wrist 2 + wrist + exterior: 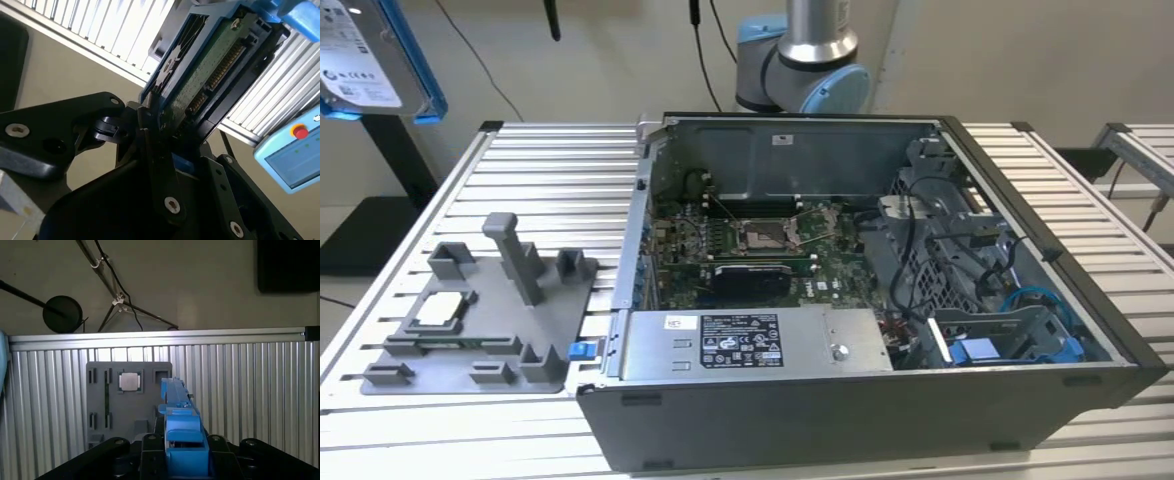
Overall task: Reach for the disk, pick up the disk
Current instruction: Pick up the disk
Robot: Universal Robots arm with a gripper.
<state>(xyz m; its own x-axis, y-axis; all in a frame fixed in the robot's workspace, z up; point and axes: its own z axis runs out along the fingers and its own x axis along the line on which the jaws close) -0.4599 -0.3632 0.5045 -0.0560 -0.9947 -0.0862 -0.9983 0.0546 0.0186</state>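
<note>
- A ribbed aluminium table carries an open computer case. Beside it, on the exterior view's left, lies a grey fixture tray with a small processor chip in one of its pockets.
- The disk is not on the table. It hangs high in the air, in the upper corner on the exterior view's left, well apart from the case and the tray.
- In the second wrist view the gripper is clamped on one end of the disk, with its black fingers pressing on the blue frame.
- I think the frame is gripped because it is sturdy plastic, so the green circuit board and its connector stay untouched.
- In the first wrist view the disk shows edge-on, with the tray far below it.
- The pick-up seems done: only the gripper supports the disk.
</note>
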